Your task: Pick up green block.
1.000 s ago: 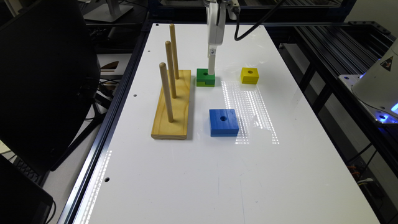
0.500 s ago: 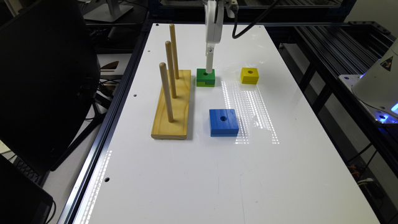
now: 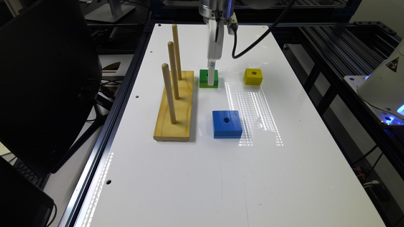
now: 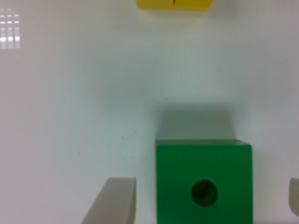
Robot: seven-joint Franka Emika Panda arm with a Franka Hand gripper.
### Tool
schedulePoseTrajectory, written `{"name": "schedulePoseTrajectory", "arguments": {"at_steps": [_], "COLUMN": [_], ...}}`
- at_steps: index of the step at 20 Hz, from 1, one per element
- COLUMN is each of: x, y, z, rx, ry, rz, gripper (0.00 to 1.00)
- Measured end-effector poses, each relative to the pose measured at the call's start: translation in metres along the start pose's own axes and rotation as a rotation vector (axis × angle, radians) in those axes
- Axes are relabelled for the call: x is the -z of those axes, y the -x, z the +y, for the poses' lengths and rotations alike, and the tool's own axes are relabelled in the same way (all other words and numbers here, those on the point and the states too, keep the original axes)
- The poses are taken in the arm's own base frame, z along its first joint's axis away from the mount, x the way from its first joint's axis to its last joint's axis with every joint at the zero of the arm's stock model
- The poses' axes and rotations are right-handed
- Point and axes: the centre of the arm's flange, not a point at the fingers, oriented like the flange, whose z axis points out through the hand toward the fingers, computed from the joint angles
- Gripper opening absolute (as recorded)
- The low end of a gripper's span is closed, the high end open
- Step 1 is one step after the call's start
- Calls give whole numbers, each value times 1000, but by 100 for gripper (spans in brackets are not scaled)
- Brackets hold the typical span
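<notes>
Compared with a second ago, the gripper (image 3: 210, 78) has come lower and shifted slightly toward the exterior view's left, so that its white tip now stands in front of the green block (image 3: 208, 78) rather than just above it. The blocks and the peg board have not moved.

In the wrist view the gripper (image 4: 208, 203) is spread wide, one finger (image 4: 114, 200) on one side of the green block (image 4: 204, 182) and the edge of the other finger on the far side, with a gap between each finger and the block; nothing is held.

The green block sits flat on the white counter (image 3: 221, 176), just beside the wooden peg board (image 3: 175, 110) with three upright pegs. It is square, dark green on top with a round hole in the middle, and has a lighter lime band along its lower edge. The yellow block (image 3: 253, 76) lies apart from it toward the exterior view's right, and the larger blue block (image 3: 227, 124) lies nearer the camera.
</notes>
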Motion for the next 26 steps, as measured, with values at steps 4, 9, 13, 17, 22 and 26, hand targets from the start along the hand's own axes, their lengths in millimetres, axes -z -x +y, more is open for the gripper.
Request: {"name": "schedulePoseTrajectory", "arguments": {"at_steps": [4, 9, 13, 17, 22, 26], "x": [1, -2, -17, -21, -21, -21], "y": [-1, 0, 1, 1, 1, 1], "z": [-1, 0, 1, 1, 0, 0], "rx": [0, 1, 0, 0, 2, 2], "ry": [-1, 2, 5, 4, 3, 3], "rz": [2, -2, -8, -7, -7, -7], "gripper": [100, 100, 100, 100, 100, 100]}}
